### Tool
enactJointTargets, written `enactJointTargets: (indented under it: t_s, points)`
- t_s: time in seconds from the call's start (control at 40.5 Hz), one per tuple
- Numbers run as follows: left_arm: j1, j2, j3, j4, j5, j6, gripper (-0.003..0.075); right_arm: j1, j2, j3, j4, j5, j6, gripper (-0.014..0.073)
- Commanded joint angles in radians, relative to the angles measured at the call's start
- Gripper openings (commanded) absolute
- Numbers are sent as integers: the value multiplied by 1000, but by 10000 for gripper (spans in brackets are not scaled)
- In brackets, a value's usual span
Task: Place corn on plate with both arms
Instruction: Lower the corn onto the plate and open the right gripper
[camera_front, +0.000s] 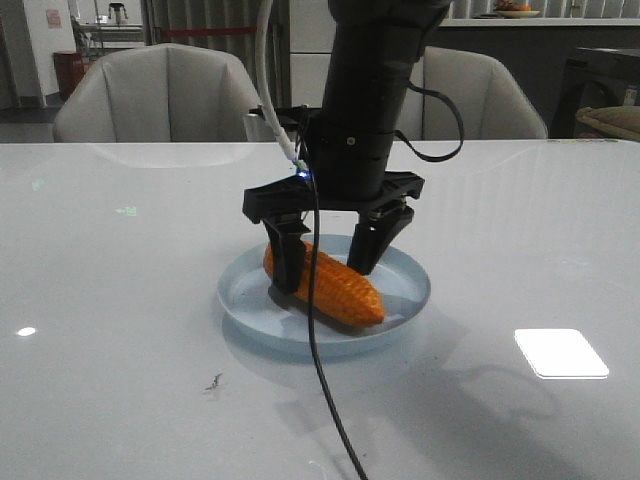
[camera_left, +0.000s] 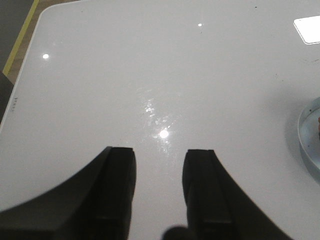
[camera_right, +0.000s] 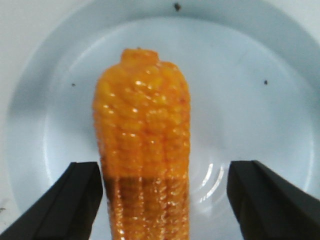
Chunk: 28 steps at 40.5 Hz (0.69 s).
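The orange corn (camera_front: 345, 290) lies on its side in the pale blue plate (camera_front: 405, 300) near the middle of the table. My right gripper (camera_front: 325, 275) is open and hangs over the plate, one finger on each side of the cob's thicker end. In the right wrist view the corn (camera_right: 142, 115) lies on the plate (camera_right: 250, 100) between the spread fingers of the right gripper (camera_right: 165, 172); one finger is close beside it and the other stands well apart. My left gripper (camera_left: 159, 151) is open and empty above bare table, with the plate's rim (camera_left: 307, 135) off to one side.
A black cable (camera_front: 318, 350) hangs from the right arm across the plate's front toward the table's near edge. A small dark mark (camera_front: 213, 382) lies on the table in front of the plate. Two pale chairs (camera_front: 160, 95) stand behind the table.
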Motion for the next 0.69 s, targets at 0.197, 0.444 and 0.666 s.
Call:
enactJointTargets:
  t_s: [0.197, 0.444, 0.666]
  points:
    - [2, 0, -28, 16, -52, -10, 309, -25, -95, -295, -10, 161, 8, 624]
    - [2, 0, -28, 22, -23, -10, 309, -161, -306, -390, -9, 202, 8, 624]
    - [2, 0, -28, 30, -23, -10, 309, -306, -609, -238, -13, 160, 4, 624]
